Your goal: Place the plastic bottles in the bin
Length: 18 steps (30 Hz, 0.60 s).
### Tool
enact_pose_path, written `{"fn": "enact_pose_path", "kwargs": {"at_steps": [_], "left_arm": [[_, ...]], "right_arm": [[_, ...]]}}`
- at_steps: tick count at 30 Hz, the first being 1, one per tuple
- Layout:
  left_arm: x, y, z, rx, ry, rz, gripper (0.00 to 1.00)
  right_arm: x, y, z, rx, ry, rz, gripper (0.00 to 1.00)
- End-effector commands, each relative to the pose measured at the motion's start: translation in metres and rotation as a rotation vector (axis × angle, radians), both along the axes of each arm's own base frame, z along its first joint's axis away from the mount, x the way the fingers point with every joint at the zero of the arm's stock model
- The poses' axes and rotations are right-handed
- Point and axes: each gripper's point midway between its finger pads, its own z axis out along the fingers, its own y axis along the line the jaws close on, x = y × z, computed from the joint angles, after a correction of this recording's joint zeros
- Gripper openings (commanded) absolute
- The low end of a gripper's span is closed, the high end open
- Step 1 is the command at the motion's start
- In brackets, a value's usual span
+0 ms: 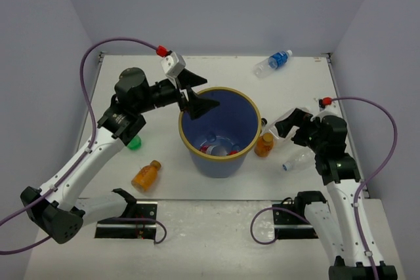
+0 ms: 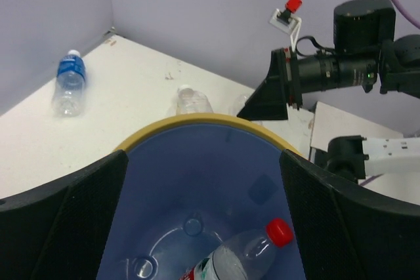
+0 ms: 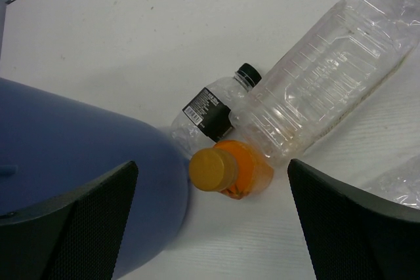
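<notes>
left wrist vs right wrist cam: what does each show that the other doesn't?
Left wrist only: the inside of the bin, with a red-capped clear bottle lying at its bottom, the blue-label bottle lying on the table beyond, and the right arm.
Right wrist only: an orange bottle next to the bin's outer wall, with a black-capped clear bottle and a large clear bottle lying by it.
Both: the bin, seen from inside in one and from outside in the other.

Red-capped bottle (image 2: 244,255), base beyond bottom edge
</notes>
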Motion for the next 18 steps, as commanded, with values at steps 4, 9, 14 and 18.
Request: {"fn": "enact_pose_path", "kwargs": {"at_steps": [4, 9, 14, 18], "left_arm": [[0.049, 0.055, 0.04, -0.048, -0.007, 0.475, 1.0], [0.075, 0.123, 0.026, -0.032, 0.058, 0.89, 1.0], [0.095, 0.159, -0.039, 0.061, 0.214, 1.088, 1.0], [0.103, 0.201, -0.103, 0.09, 0.374, 1.197, 1.0]], "right_arm": [[0.001, 0.024, -0.016, -0.044, 0.056, 0.102, 0.99], [0.008, 0.027, -0.037, -0.104, 0.15, 0.041, 0.99], [0.02, 0.024, -0.053, -0.142, 0.208, -0.042, 0.99], [0.025, 0.034, -0.061, -0.182, 0.233, -0.034, 0.98]]}}
